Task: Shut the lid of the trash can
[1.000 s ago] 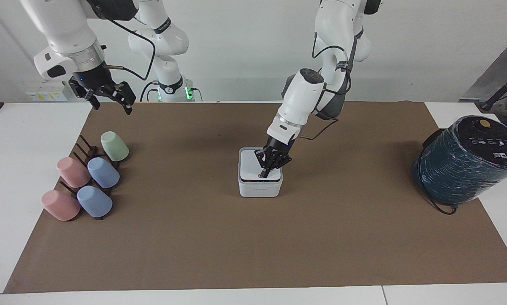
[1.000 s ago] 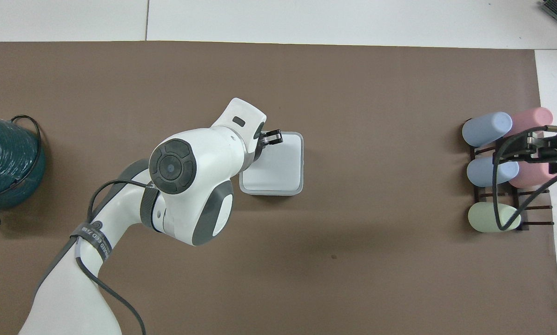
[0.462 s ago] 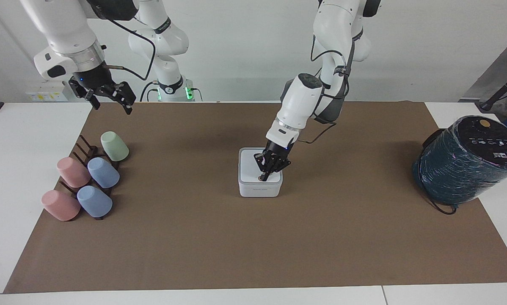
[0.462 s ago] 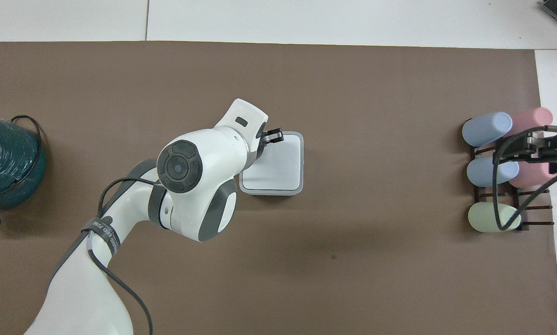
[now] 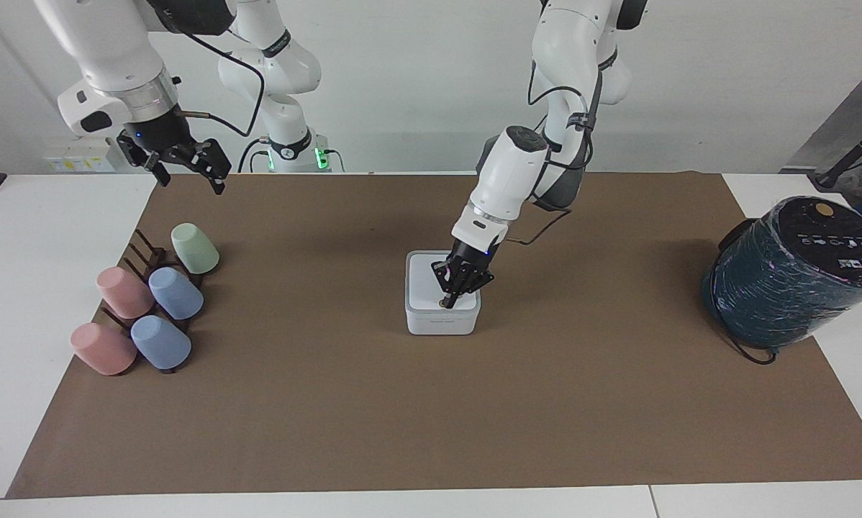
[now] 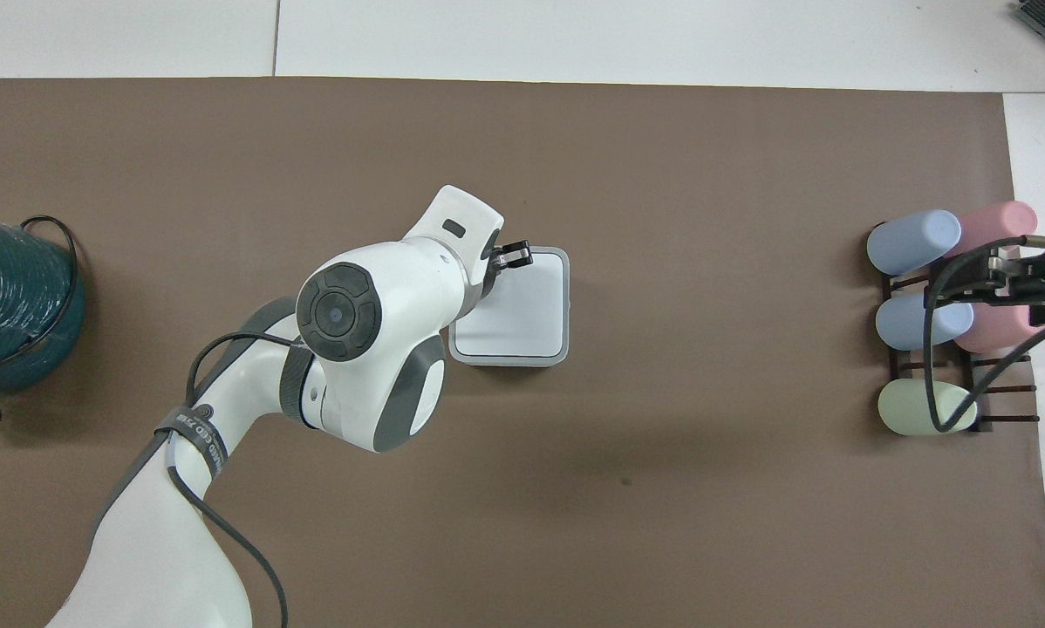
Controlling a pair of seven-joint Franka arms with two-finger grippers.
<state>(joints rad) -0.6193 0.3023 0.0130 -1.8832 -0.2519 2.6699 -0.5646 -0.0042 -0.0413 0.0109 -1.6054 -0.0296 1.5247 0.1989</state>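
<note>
White worktop (image 5: 50, 288) bearing a brown mat (image 5: 345, 417); on the mat, trash can (image 5: 442, 316) at frame centre, cup rack (image 5: 147, 306) at left, wrapped teal cylinder (image 5: 791, 277) at right.

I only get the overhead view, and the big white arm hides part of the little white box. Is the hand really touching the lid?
Observer: Yes. In the facing view the left hand is shut, and its tip is down on the lid, near the edge farther from the robots.
Operator: Is the lid all the way down?
Observer: It lies flat on the box. I see no gap on the side that faces that camera.
Operator: Where's the other hand?
Observer: The right hand waits up in the air over the cup rack. It touches nothing.
</note>
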